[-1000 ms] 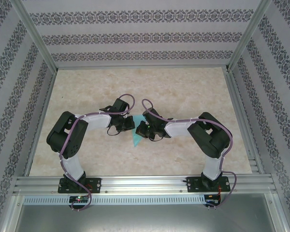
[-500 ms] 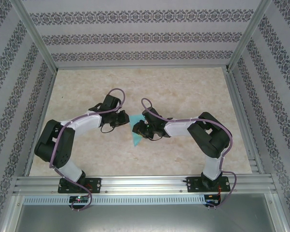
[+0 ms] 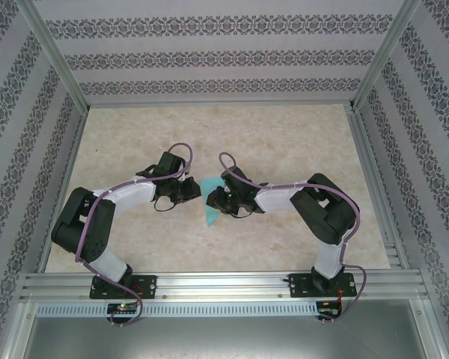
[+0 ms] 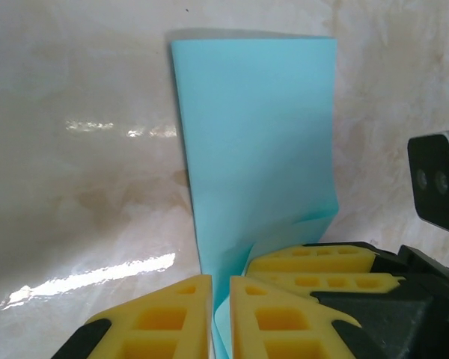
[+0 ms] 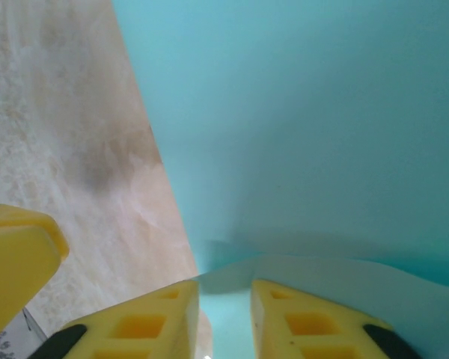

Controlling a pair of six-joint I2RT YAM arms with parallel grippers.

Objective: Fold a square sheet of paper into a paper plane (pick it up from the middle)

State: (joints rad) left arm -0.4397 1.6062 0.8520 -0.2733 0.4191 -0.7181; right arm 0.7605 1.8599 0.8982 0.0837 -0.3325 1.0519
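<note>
The sheet of paper (image 3: 209, 212), turquoise and already folded into a narrow strip, is lying on the marble-patterned bench (image 3: 284, 142) at the centre of the top view, between the two arms. The left end effector (image 3: 188, 190) is reaching in from the left of the frame and is hovering above the strip's edge: in the left wrist view the paper is lying below, seen through the thin slit between its yellow fingers (image 4: 176, 318). The right end effector (image 3: 216, 199) is facing it from the right. Its fingers (image 5: 153, 325) are standing a little apart with paper in the gap and a lifted flap just above their tips. Whether it is actually gripping the sheet, I cannot tell.
</note>
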